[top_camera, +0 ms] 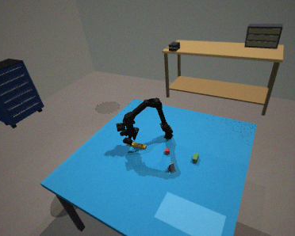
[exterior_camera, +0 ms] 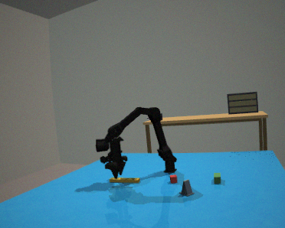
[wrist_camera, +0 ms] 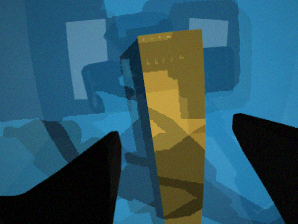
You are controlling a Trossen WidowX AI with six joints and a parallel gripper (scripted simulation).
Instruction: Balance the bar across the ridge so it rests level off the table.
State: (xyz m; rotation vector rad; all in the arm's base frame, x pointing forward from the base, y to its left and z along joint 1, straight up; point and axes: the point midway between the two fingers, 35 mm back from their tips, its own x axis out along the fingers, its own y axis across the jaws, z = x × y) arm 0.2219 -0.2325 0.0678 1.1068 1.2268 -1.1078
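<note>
The yellow bar (top_camera: 139, 146) (exterior_camera: 125, 180) (wrist_camera: 172, 110) lies flat on the blue table (top_camera: 86, 174) (exterior_camera: 244, 210), left of the ridge in the top and exterior views. My gripper (top_camera: 128, 142) (exterior_camera: 116, 177) (wrist_camera: 177, 129) is open, pointing down over the bar. In the wrist view the bar runs lengthwise between the two fingers, with a gap on each side. The bar's near end runs out of that view. The small grey ridge (top_camera: 171, 167) (exterior_camera: 187, 188) stands upright on the table with nothing on it. How high the fingertips are above the table is hard to tell.
A small red cube (top_camera: 167, 151) (exterior_camera: 173, 179) lies between the arm's base and the ridge. A green block (top_camera: 195, 157) (exterior_camera: 217, 178) is to the ridge's right. A pale rectangle (top_camera: 190, 214) marks the table's front. A wooden bench (top_camera: 224, 49) (exterior_camera: 205, 118) stands behind the table.
</note>
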